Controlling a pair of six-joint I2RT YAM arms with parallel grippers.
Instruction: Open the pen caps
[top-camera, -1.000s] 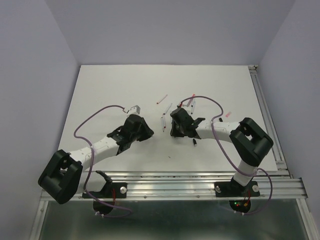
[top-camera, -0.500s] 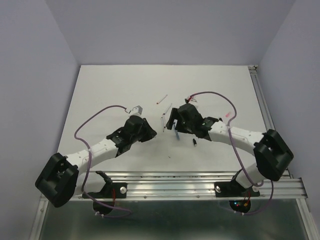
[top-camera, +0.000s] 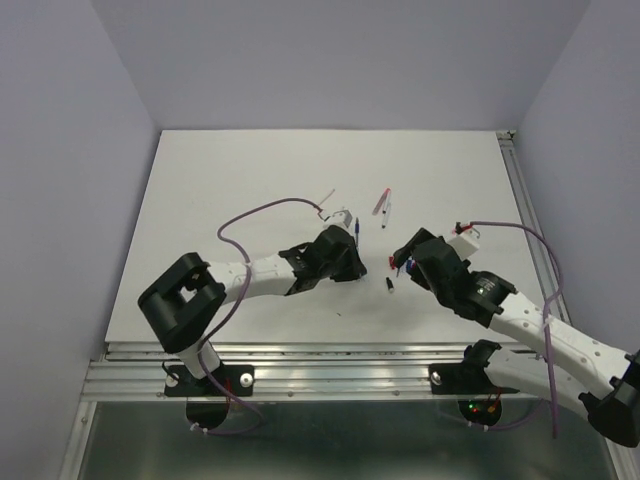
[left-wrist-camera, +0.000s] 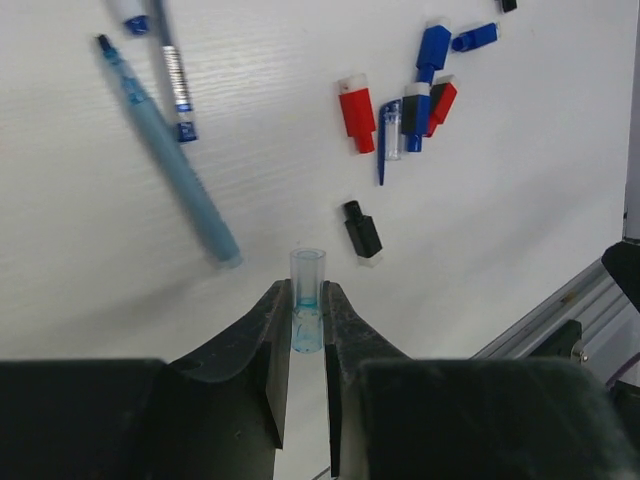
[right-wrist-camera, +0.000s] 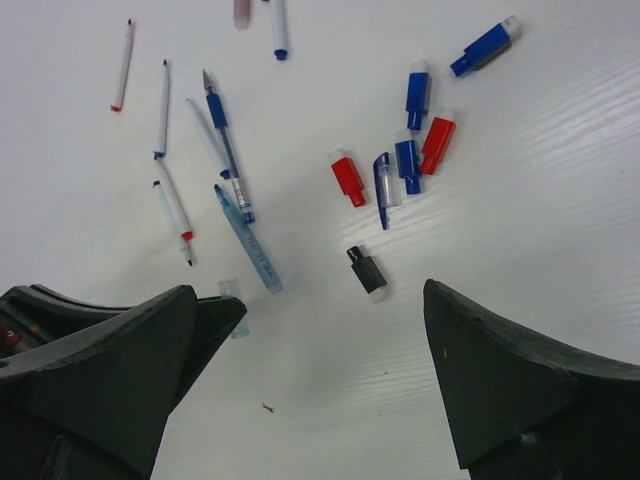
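In the left wrist view my left gripper (left-wrist-camera: 308, 312) is shut on a small clear, blue-tinted pen cap (left-wrist-camera: 308, 295) that pokes out past the fingertips, just above the table. The light blue pen barrel (left-wrist-camera: 180, 170) lies uncapped ahead to the left. Several loose pen caps lie together: red (left-wrist-camera: 355, 112), blue (left-wrist-camera: 432, 48) and black (left-wrist-camera: 362, 230). My right gripper (right-wrist-camera: 330, 345) stands wide open with nothing between its fingers, above the black cap (right-wrist-camera: 367, 270). From above, the left gripper (top-camera: 352, 266) and right gripper (top-camera: 403, 258) flank that black cap (top-camera: 389, 285).
Several thin pens lie on the white table (top-camera: 230, 180): a blue one (right-wrist-camera: 228, 155), white ones (right-wrist-camera: 163, 108) and a red-tipped one (right-wrist-camera: 122, 65). An aluminium rail (top-camera: 350, 355) runs along the near edge, and another (top-camera: 535, 240) down the right side.
The right gripper has opened wide, let go of the light blue barrel and drawn back to the right. The left arm has swung right with the clear cap still pinched.
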